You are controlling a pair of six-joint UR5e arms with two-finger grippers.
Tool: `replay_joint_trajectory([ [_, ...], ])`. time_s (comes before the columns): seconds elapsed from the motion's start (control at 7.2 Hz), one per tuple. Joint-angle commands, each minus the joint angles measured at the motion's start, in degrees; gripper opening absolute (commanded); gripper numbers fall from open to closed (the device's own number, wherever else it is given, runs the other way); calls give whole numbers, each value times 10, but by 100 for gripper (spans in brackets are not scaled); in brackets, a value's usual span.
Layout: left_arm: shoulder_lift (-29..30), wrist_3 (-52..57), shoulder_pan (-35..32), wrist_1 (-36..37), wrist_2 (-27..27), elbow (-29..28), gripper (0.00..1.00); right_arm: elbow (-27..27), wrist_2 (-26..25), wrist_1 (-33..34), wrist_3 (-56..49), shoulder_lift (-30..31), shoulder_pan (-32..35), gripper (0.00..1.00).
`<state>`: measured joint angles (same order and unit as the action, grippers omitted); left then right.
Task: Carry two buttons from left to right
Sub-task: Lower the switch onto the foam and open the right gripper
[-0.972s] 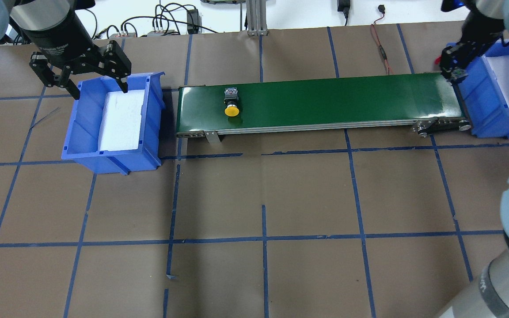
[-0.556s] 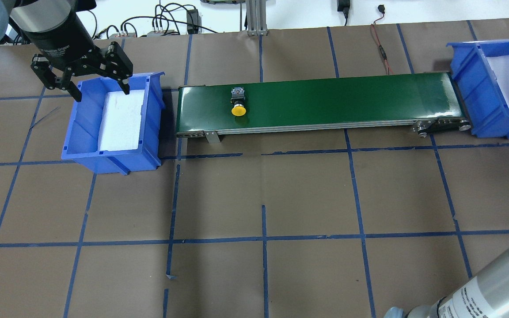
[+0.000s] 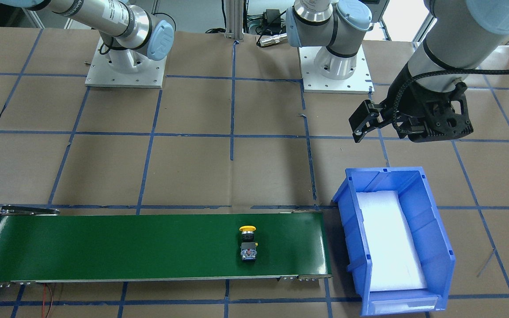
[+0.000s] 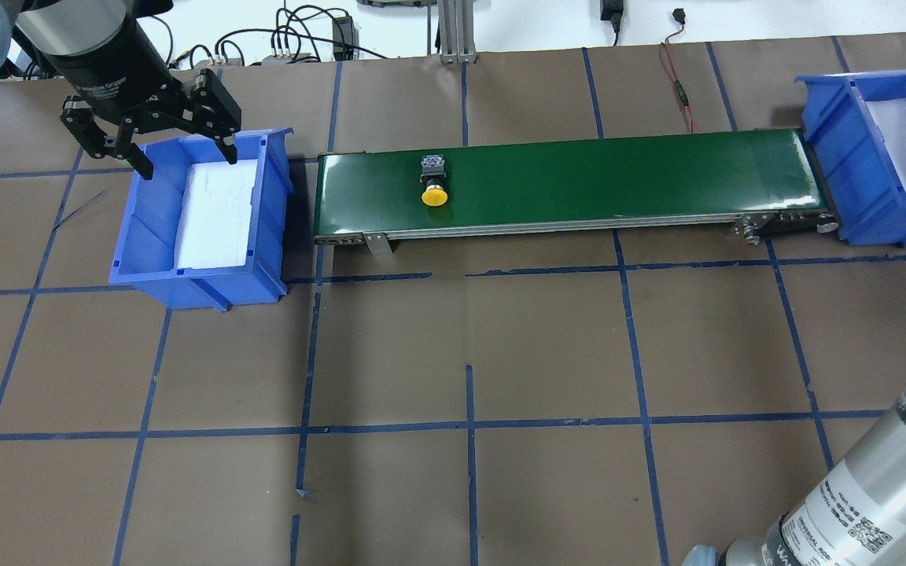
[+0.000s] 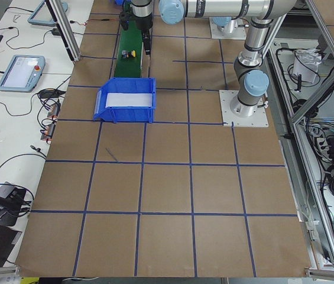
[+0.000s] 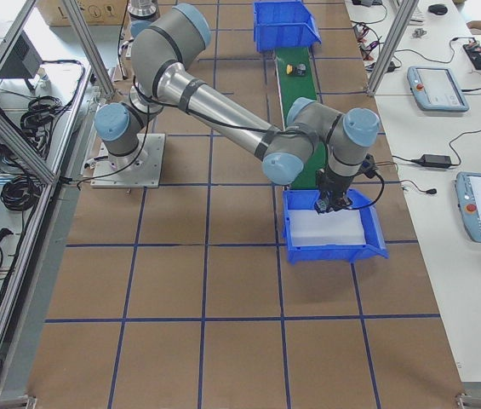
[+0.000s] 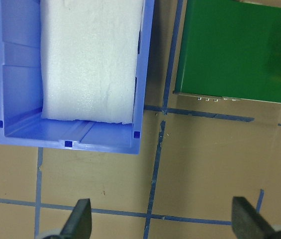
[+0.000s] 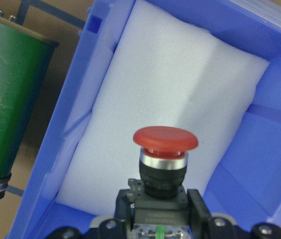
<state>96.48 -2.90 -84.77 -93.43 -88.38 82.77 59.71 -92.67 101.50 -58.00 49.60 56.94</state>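
**Yellow button on the belt, red button in the right pincer**

The left pincer (image 4: 185,159) hangs high by the robot-side end of the left blue bin (image 4: 146,236), its fingers spread wide with nothing between them. A white foam pad (image 4: 213,212) lines that bin. The yellow button (image 4: 433,182) lies well to this pincer's right, apart from it, on the green conveyor belt (image 4: 579,177) near the belt's left end. The belt sits on the brown taped surface (image 4: 469,354) between the two bins. The button lies on its side with its long axis across the belt — yellow cap toward the robot's side, grey contact block toward the far edge.

At the right end, the right pincer (image 8: 159,209) is closed on the red button (image 8: 165,139), its fingers clamping the contact block from both sides. The button is over the foam lining (image 8: 180,74) of the right blue bin (image 4: 830,141). Its long axis runs level, across the line of the fingers — red cap pointing out sideways from the grip. I cannot tell whether the cap touches the foam.
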Motion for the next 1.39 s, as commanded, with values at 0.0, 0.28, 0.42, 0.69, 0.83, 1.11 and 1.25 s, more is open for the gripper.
replay_joint_trajectory([
  [0.0,-1,0,0,4,0,-1,100,-12,24,26,0,-41,0,7],
  [0.28,2,1,2,15,0,-2,100,-13,28,48,0,-57,-1,7],
  [0.42,1,1,2,15,0,-1,100,-29,28,47,0,-69,-1,7],
  [0.69,5,1,4,16,0,-3,100,-66,28,47,-1,-104,0,7],
  [0.83,10,1,4,16,0,-7,100,-66,28,47,-1,-106,0,7],
  [1.11,12,1,4,18,0,-8,100,-65,28,47,0,-104,0,7],
  [1.25,13,1,4,19,0,-8,100,-65,28,46,2,-102,0,15],
])
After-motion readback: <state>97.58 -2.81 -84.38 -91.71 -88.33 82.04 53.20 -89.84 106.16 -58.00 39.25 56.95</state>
